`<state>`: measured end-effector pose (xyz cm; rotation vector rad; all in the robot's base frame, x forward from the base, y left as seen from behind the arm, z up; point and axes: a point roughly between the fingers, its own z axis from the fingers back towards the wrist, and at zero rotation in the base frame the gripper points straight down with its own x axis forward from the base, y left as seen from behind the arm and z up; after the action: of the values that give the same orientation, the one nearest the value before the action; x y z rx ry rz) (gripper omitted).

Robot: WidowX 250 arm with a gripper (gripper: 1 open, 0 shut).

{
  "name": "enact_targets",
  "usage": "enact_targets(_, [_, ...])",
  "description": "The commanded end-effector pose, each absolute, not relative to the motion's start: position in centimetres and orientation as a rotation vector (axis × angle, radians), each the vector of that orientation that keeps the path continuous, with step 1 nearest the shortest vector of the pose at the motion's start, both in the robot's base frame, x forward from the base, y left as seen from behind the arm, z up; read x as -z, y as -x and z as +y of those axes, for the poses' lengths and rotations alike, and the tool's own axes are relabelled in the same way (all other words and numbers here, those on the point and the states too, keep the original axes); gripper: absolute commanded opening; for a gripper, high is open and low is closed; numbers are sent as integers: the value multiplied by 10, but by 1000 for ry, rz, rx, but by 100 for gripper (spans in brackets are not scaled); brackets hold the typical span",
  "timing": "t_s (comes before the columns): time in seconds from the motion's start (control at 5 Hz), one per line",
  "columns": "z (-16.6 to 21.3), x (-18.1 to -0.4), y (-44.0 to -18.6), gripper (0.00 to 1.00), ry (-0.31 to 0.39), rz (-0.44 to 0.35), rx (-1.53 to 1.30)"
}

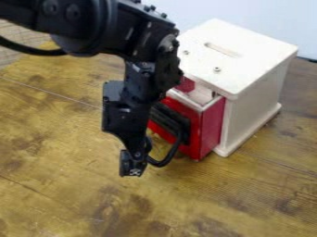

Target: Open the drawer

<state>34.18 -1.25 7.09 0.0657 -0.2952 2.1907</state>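
The drawer (206,126) is red-fronted and sits in the left face of a small white box (254,83); it sticks out a little from the box. Its black loop handle (169,141) projects from the front toward the lower left. My black arm comes in from the upper left and hides the drawer's left part. My gripper (130,168) points down at the table just left of the handle's outer end. Its fingers look narrow and close together. Whether they touch or hook the handle cannot be made out.
The wooden tabletop (62,194) spreads out to the left and in front. The white box has a slot (225,46) in its top. My bulky arm (106,32) fills the upper left of the view.
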Motion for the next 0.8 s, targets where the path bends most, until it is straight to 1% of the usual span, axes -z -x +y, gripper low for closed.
enact_targets(0.0, [3,-98,-351,0,32,-340,-2270])
enact_targets(0.2, [13,-97,-350,100,25,-348,-2331])
enact_targets(0.6, [16,-81,-363,100,7,-364,-2523])
